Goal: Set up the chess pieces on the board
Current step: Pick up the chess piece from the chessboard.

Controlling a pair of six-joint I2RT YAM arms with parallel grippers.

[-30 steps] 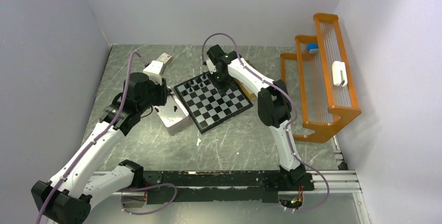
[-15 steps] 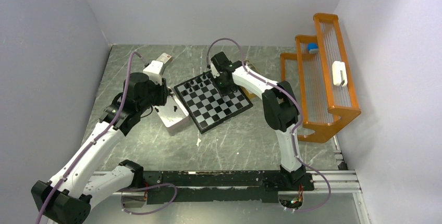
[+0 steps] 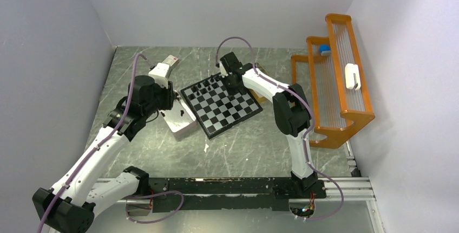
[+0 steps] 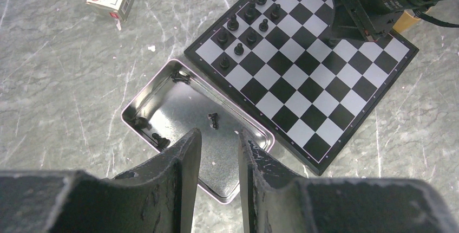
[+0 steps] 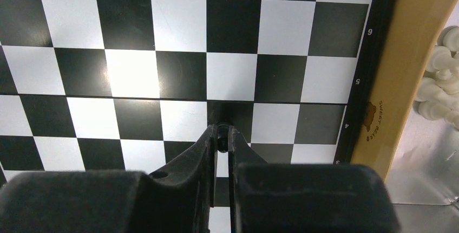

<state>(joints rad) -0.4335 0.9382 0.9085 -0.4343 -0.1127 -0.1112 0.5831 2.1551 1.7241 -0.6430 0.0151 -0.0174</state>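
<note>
The board (image 3: 223, 107) lies at the table's middle, with several black chess pieces (image 4: 238, 49) standing along its far-left rows. My right gripper (image 5: 222, 134) is low over the board (image 5: 233, 27), its jaws shut on a small black chess piece (image 5: 222, 142) at the fingertips, above a dark square near the right rim. My left gripper (image 4: 218, 135) hovers open over a silver tin (image 4: 178, 108) with nothing between its fingers. A few black chess pieces (image 4: 214, 120) lie loose in that tin. Cream-white chess pieces (image 5: 437, 89) are heaped beyond the board's right edge.
A tan wooden tray rim (image 5: 403, 76) runs beside the board's right side. A small white box (image 3: 169, 62) lies at the back left. An orange rack (image 3: 338, 89) stands against the right wall. My right arm (image 4: 379, 0) reaches over the board's far corner.
My right gripper has shifted slightly right over the board and its jaws have drawn together on a black chess piece. The left arm has not moved.
</note>
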